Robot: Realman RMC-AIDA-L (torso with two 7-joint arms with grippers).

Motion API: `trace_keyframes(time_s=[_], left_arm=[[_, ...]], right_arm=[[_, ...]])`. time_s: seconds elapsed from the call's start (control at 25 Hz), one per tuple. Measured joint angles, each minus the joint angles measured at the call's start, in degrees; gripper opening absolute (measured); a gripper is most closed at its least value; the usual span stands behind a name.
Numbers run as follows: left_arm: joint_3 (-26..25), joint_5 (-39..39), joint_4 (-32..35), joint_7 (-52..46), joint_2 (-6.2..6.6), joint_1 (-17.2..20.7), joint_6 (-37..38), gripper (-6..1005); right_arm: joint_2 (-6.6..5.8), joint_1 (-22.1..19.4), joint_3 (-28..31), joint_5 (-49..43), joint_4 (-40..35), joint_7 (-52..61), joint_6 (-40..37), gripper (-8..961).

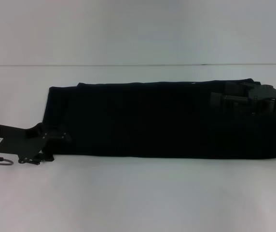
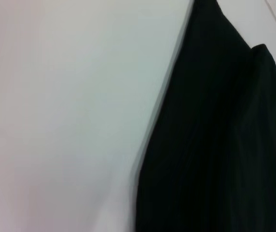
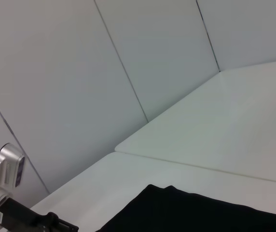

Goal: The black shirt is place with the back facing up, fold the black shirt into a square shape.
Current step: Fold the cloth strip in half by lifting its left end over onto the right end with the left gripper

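One large, plain black soft-cloth shirt [image 1: 162, 118] is lying on the white table [image 1: 138, 193], already folded into a long flat band that is stretching across the surface from near the robot's left side all the way to the right edge of the head view; no print is showing on its upward face. Two black grippers are working at this single garment, one at each end. The left gripper [image 1: 56, 137] is sitting at the near corner of the band's left end, its dark fingers merging with the cloth so that I cannot tell whether they are released or pinching the fabric. The right gripper [image 1: 225, 99] is hovering over the far edge of the band toward its right end, and there too the black fingers are blending into the black cloth, but they are open and not gripping it. The left wrist view is showing one edge of the black shirt [image 2: 215, 145] running against the bare table [image 2: 56, 121]. The right wrist view is showing the shirt's far end [image 3: 196, 212] on the table [image 3: 215, 130], with the left arm's silver wrist [image 3: 3, 179] beyond it.
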Motion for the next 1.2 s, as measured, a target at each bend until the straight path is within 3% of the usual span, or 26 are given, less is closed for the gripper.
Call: trace_keyframes(time_s=[1.2], left_arm=[[0.6, -0.8, -1.4, 5.6, 0.14, -1.9, -4.9, 817]], right_arm=[[-0.2, -0.2, 0.0, 0.0, -0.3, 0.0, -0.1, 935]])
